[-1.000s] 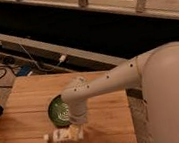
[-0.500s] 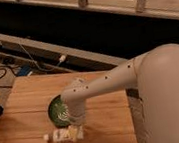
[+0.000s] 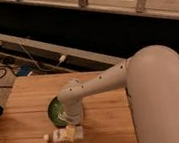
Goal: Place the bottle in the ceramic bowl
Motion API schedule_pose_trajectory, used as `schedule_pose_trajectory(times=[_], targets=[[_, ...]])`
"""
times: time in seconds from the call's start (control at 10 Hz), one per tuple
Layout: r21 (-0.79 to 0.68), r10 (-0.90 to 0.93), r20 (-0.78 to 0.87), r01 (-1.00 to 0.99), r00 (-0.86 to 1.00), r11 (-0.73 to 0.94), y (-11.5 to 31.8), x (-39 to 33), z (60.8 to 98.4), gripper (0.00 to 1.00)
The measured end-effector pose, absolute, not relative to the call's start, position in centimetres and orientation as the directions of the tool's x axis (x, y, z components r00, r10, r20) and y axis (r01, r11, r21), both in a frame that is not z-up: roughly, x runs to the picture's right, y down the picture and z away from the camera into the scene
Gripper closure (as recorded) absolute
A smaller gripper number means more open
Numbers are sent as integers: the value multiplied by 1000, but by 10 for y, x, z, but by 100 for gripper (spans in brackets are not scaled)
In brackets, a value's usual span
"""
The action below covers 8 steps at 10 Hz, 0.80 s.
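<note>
Beneath the gripper (image 3: 72, 123), perhaps touching it, lies the bottle (image 3: 65, 135).

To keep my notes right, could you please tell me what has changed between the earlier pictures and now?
The arm has shifted left and the gripper has come a little lower. The gripper is now low at the ceramic bowl's right edge, just above the bottle, which lies on its side on the wooden table in front of the bowl.

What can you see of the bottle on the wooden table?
The bottle is small, whitish translucent plastic with a white cap and pale label. It lies on its side on the wooden table, cap pointing left, just in front of the green ceramic bowl. The pincer hangs right above it; contact cannot be told.
</note>
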<state>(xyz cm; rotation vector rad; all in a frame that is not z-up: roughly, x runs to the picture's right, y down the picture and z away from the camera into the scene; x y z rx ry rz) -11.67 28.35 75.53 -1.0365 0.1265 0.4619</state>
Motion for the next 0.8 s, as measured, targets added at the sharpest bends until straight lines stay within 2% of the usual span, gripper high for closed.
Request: schedule_pose_trajectory(times=[0.2, 0.7, 0.8], targets=[[-807, 301, -320, -424, 899, 410, 292, -117, 762, 40], [-806, 296, -321, -424, 899, 412, 291, -114, 760, 92], [-800, 304, -313, -422, 900, 426, 289, -113, 755, 98]])
